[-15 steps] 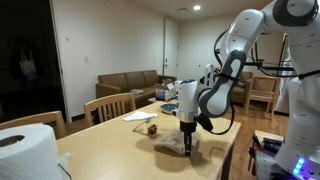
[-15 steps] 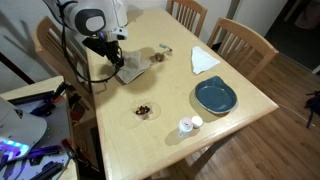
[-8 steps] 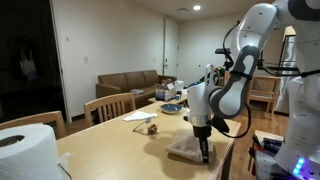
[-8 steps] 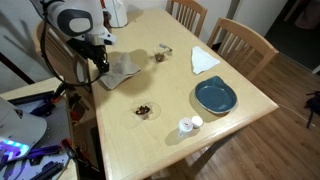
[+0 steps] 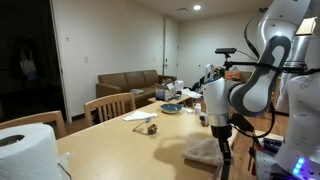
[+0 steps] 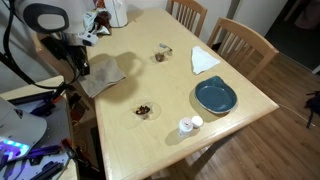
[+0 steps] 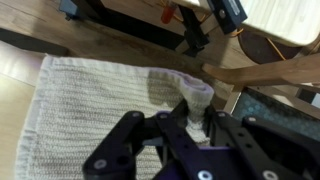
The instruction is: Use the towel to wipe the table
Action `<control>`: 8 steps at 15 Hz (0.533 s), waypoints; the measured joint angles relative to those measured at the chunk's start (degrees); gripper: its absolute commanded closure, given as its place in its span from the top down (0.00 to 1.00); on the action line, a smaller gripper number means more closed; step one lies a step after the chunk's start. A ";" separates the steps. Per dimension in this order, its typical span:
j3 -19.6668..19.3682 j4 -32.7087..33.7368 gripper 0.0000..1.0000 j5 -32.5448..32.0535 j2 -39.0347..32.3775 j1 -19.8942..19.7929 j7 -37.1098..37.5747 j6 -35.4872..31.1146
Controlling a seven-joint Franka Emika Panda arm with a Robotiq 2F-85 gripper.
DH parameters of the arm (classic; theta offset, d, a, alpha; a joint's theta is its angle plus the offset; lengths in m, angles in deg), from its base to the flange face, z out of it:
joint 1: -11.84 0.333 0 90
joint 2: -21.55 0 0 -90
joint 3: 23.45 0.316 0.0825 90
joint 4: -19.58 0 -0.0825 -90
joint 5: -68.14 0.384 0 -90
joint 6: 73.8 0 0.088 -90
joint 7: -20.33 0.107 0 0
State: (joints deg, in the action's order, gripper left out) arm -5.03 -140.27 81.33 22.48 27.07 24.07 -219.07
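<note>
A beige knitted towel (image 5: 203,152) lies flat at the edge of the light wooden table (image 5: 120,150). It also shows in an exterior view (image 6: 102,73) and in the wrist view (image 7: 90,110). My gripper (image 5: 221,148) is shut on a pinched fold of the towel at its outer edge, right at the table's rim (image 6: 80,68). In the wrist view the jaws (image 7: 188,108) clamp a bunched ridge of the cloth.
A small pile of dark crumbs (image 6: 145,110) lies mid-table. A blue plate (image 6: 215,96), a white napkin (image 6: 204,60), a small white bottle (image 6: 186,125) and a small object (image 6: 162,54) are farther along. Chairs (image 6: 243,40) stand round. A paper roll (image 5: 25,150) is near.
My gripper has dragged the towel across the table toward the edge nearest the robot base. The towel now lies at the table's rim.
</note>
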 measured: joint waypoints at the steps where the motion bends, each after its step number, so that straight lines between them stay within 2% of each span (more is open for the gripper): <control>1: -0.01 0.35 0.05 -0.19 1.22 0.27 0.00 1.60; 2: -0.18 0.83 0.05 -1.78 2.48 0.29 0.21 3.15; 5: -1.11 1.52 0.05 -11.75 7.09 -0.13 2.32 6.98; 8: -2.15 1.80 0.05 -17.06 10.84 -0.26 2.35 8.81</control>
State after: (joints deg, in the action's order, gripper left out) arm -7.18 -138.47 64.27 33.33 26.81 26.42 -210.27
